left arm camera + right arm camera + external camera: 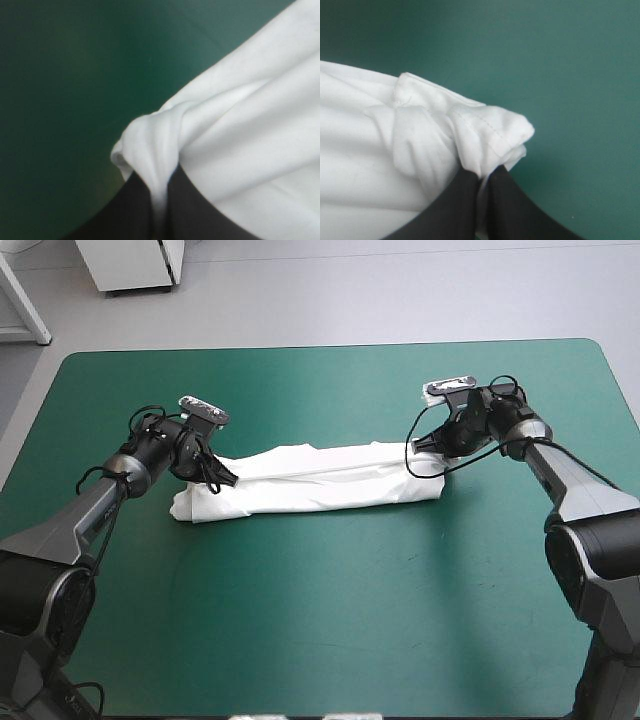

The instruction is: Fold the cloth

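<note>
- T-shirt (320,480): long narrow band, already folded lengthwise, lying flat across the middle of the table (330,620). It runs left to right, a bit nearer the far edge than the near one.
- Left gripper (222,478): clamped on the band's left end. The wrist view shows a bunched tuck of cloth pinched between the fingers, which are all but shut.
- Right gripper (420,445): clamped on the right end, far corner. A hemmed corner with visible stitching sits in the pinch.
- Both ends sit low, at or just off the table; I can't tell which. The band between them is slack, not taut.
- Step, my read: both end grasps are made and letting go of the cloth comes next.
- Next move needs:
  - both grippers to open and release the cloth
  - both ends left in place as the grippers let go
- Risk: the pinches are bunched rather than flat, so layers could slip or skew the fold.
</note>
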Robot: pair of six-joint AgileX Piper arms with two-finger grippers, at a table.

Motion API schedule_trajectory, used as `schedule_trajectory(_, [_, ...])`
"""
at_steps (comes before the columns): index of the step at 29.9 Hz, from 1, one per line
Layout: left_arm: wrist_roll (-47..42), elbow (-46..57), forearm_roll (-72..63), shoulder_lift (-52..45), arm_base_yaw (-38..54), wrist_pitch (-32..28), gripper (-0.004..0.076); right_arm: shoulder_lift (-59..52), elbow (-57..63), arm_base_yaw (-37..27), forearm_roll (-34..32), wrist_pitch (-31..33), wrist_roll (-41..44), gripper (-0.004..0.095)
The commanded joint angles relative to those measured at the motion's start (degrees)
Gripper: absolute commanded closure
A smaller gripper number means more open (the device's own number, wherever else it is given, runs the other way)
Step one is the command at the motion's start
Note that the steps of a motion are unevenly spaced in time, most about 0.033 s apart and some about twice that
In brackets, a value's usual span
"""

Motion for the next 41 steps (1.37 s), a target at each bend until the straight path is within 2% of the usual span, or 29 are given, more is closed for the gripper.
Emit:
schedule_trajectory(1, [-0.73,-2.04,1.48,-2.29,-0.1,-3.05,0.0733,-2.11,-2.04,-0.22,1.55,-1.88,-3.43,0.0921])
schedule_trajectory(3, [-0.73,-2.15,1.48,-2.29,-0.1,-2.72,0.0732,-1.98,-2.49,-0.22,2.83,-1.65,-4.29,0.0913])
schedule_trajectory(6, [-0.73,-3.48,1.51,-2.39,-0.1,0.45,0.0714,-2.09,-5.18,-0.22,3.49,0.94,-6.38,0.0831])
schedule_trajectory(8, [-0.73,-5.4,1.68,-2.39,-0.1,2.98,0.0664,-2.09,-7.71,-0.25,3.37,3.94,-6.38,0.072])
schedule_trajectory(13, [-0.73,-12.27,1.94,-5.11,-0.1,8.42,0.0437,-6.16,-10.19,-0.88,2.98,7.11,-6.52,0.0437])
schedule_trajectory(15, [-1.46,-13.98,1.94,-7.01,-0.1,9.5,0.0384,-8.59,-10.19,-1.5,2.2,8.71,-6.35,0.0388])
schedule_trajectory(17, [-1.8,-15.09,1.49,-8.91,-0.1,11.33,0.0369,-11.73,-9.57,-2.11,1.28,9.37,-5.57,0.0383])
schedule_trajectory(21, [-1.24,-15.78,-7.36,-12.83,-0.15,14.99,0.0375,-19.24,-5.39,-3.8,0.77,9.93,-5.57,0.0385])
schedule_trajectory(24, [4.92,-15.78,-20.79,-13.84,-0.15,15.37,0.0421,-25.74,-0.02,-5.45,-1.3,9.3,-4.91,0.0385])
schedule_trajectory(26, [8.06,-15.78,-27.56,-13.74,-0.86,15.37,0.0517,-30.29,4.24,-6.14,-3.9,8.55,-3.02,0.0385])
schedule_trajectory(29, [10.58,-15.78,-30.08,-12.5,-3.28,14.73,0.0731,-36.08,10.31,-7.37,-7.5,6.95,0.29,0.0385])
schedule_trajectory(34, [10.58,-16.04,-30.32,-8.03,-7.34,12.08,0.0733,-41.06,16.12,-7.83,-8.28,5.66,2.25,0.0385])
schedule_trajectory(41, [13.23,-16.84,-36.99,0.26,-9.43,10.72,0.0733,-41.33,16.53,-7.83,-7.01,4.7,2.89,0.0385])
